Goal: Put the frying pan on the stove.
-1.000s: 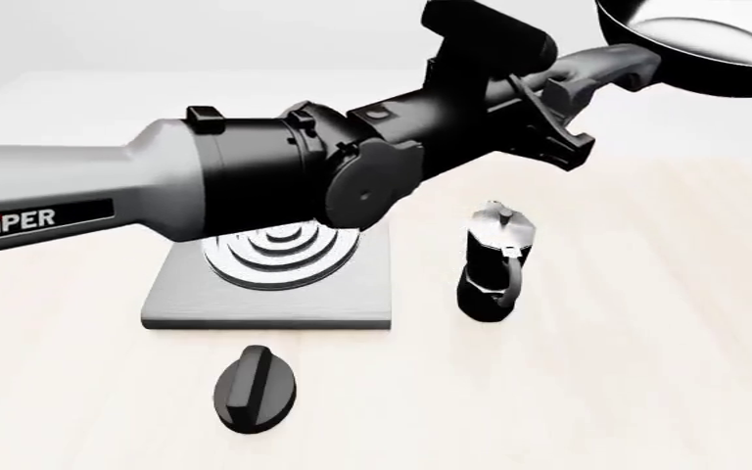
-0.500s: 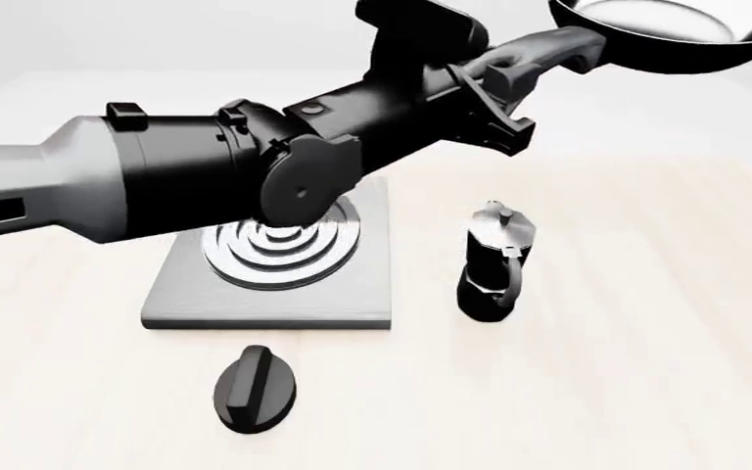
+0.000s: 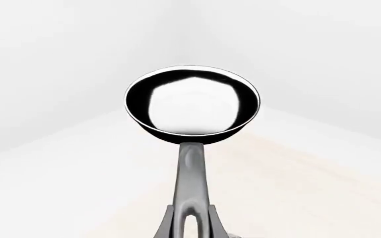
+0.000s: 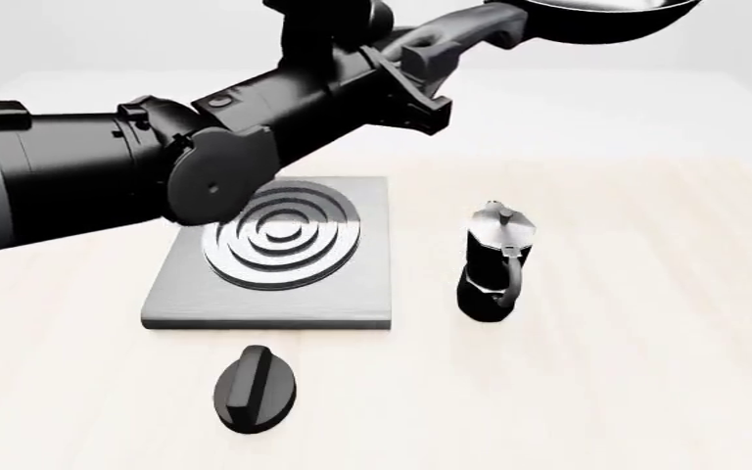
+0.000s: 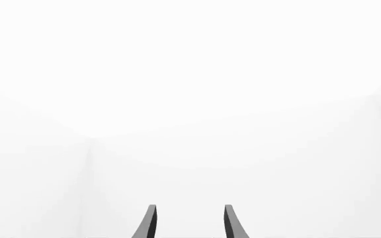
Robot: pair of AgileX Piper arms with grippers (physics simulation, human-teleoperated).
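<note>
**Pan aloft, stove waiting below**

While the left gripper (image 4: 431, 61) holds its jaws clenched on the frying pan (image 4: 607, 18) handle, high over the worktop's far edge, it should bring the pan level above the stove (image 4: 275, 257), clear of the moka pot (image 4: 495, 260). The right gripper (image 5: 188, 223) hangs spread, grasping nothing.

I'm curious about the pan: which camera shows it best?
The left wrist view: the whole frying pan shows, round bowl and handle, held in the left gripper. The front view catches only its handle and lower edge at the frame's top. The right wrist view shows none.
</note>
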